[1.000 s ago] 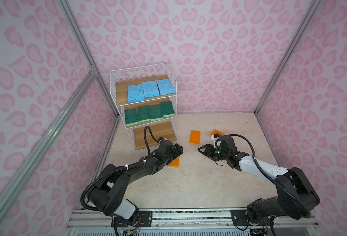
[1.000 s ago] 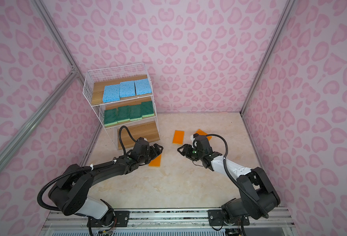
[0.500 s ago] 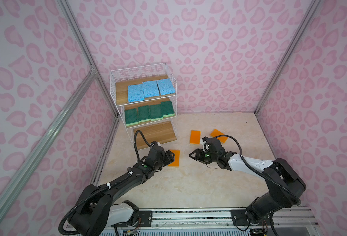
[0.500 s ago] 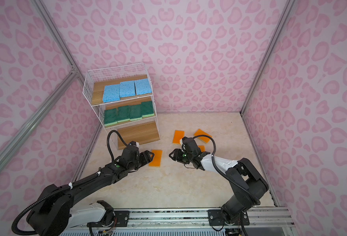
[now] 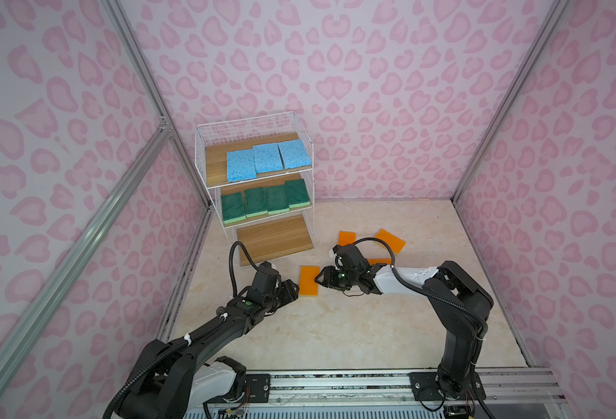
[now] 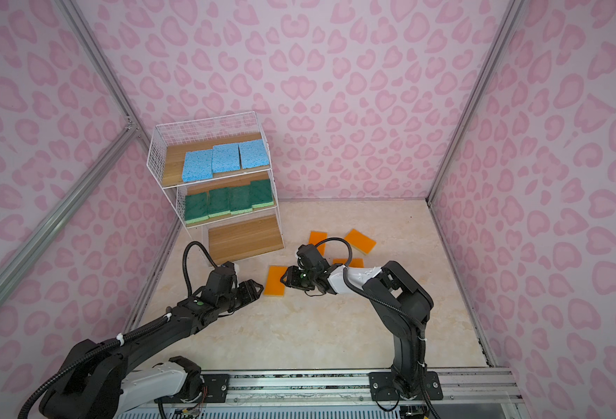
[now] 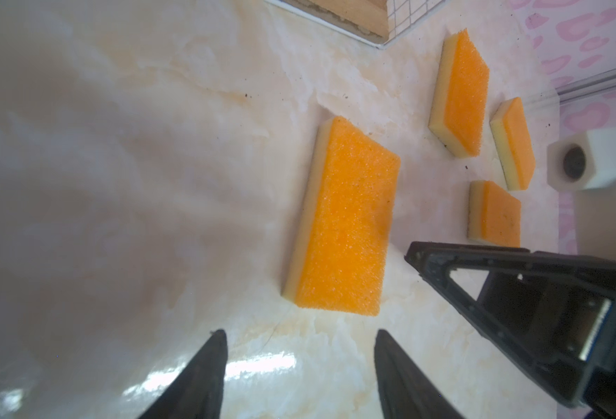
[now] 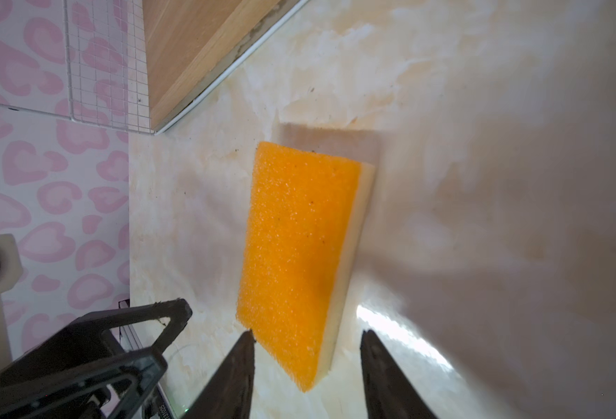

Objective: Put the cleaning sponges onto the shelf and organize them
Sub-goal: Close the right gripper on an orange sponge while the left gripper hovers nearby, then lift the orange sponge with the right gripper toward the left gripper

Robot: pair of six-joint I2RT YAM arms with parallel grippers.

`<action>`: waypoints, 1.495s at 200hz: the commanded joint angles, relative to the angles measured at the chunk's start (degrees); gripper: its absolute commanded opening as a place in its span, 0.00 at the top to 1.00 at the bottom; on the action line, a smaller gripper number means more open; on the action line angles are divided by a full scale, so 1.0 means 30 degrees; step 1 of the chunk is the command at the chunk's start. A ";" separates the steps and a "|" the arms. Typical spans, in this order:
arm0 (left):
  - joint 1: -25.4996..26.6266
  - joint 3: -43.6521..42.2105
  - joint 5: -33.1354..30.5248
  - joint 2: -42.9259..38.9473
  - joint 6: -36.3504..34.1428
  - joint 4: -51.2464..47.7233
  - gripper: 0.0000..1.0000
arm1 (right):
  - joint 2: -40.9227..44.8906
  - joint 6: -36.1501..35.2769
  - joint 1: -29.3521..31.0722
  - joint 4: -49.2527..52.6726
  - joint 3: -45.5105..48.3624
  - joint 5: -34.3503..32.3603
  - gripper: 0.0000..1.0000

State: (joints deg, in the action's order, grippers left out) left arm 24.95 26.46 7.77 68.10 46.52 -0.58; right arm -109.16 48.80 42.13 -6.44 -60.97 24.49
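An orange sponge (image 5: 309, 281) (image 6: 276, 280) lies flat on the floor in front of the shelf (image 5: 274, 237). My left gripper (image 5: 296, 288) (image 7: 301, 332) stands open just short of its near end, holding nothing. My right gripper (image 5: 319, 281) (image 8: 307, 333) is open on the opposite side, with a corner of that orange sponge (image 8: 299, 246) between its fingers; one fingertip (image 8: 246, 339) touches the edge. Three more orange sponges (image 7: 460, 98) (image 7: 513, 145) (image 7: 495, 214) lie farther right. Blue sponges (image 5: 263, 159) fill the top board and green sponges (image 5: 265, 201) the middle one.
The shelf's bottom board (image 6: 245, 237) is bare wood, with white wire mesh on its sides. Pink patterned walls close in the marble floor on three sides. The two grippers are close together, facing each other across the sponge.
My left gripper has drawn back off the sponge toward the front. My right gripper has moved left up to the sponge. Both jaws have narrowed.
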 commanded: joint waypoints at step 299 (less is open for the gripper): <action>-0.0787 -0.5714 -0.0051 -0.6689 0.3627 0.8830 0.54 | 0.0148 0.1967 -0.0135 -0.0969 -0.1993 0.1736 1.00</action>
State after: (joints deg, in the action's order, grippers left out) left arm 22.57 9.58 7.90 48.66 55.94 21.28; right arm -108.88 53.28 41.30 -7.46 -66.92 28.69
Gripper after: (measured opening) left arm 0.415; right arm 0.048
